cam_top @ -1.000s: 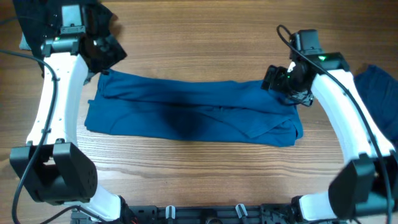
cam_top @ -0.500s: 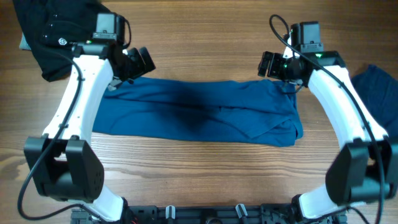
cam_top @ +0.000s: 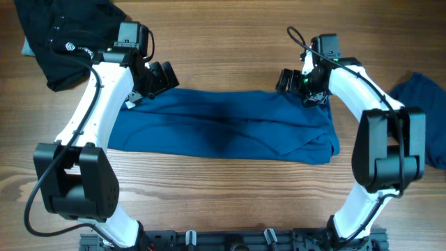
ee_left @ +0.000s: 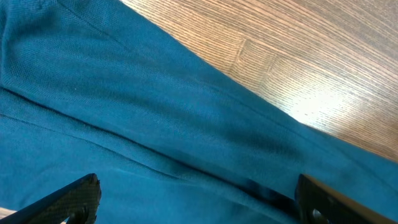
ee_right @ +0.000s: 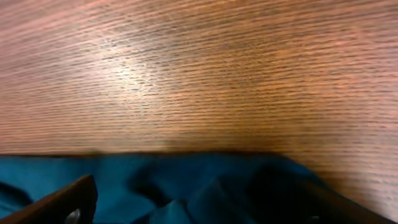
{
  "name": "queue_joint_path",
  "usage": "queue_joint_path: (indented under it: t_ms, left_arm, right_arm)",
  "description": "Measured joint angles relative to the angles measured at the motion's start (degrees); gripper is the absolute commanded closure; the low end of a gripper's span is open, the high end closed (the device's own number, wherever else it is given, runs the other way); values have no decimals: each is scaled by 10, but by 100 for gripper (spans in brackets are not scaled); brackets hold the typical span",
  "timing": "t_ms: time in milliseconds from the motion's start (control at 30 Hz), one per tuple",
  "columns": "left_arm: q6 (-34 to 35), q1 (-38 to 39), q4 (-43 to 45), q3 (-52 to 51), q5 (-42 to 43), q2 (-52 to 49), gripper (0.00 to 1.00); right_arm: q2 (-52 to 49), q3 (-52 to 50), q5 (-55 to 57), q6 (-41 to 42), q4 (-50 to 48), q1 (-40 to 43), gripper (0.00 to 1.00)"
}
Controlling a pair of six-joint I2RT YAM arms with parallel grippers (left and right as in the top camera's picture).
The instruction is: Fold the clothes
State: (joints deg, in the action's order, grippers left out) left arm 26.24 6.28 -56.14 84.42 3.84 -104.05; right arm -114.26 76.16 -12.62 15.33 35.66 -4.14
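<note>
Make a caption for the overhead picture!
Left gripper and right gripper at the far edge of a blue garment on the table.

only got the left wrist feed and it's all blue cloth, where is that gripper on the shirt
observer: the left gripper is over the far edge of the blue shirt, near its left end.
operator: how's the shirt lying
observer: it is folded into one long band running left to right across the table.
operator: and the other arm
observer: the right gripper is at the same far edge, near the right end, jaws open.
operator: anything else out there
observer: a black garment at the far left corner and a darker blue garment at the right edge.
</note>
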Motion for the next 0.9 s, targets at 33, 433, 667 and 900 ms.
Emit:
queue_joint_path:
  t_ms: [33, 433, 667, 900]
  left_arm:
    - [0, 0, 0, 0, 0, 0, 0]
    - [0, 0, 5, 0, 0, 0, 0]
    - [0, 0, 12, 0, 0, 0, 0]
    - [0, 0, 13, 0, 0, 0, 0]
  right_arm:
    - [-2, 0, 0, -3, 0, 0, 17]
    - [-2, 8, 0, 0, 22, 0, 67]
    - [31, 15, 28, 11, 50, 0, 78]
    - [89, 19, 50, 17, 103, 0, 74]
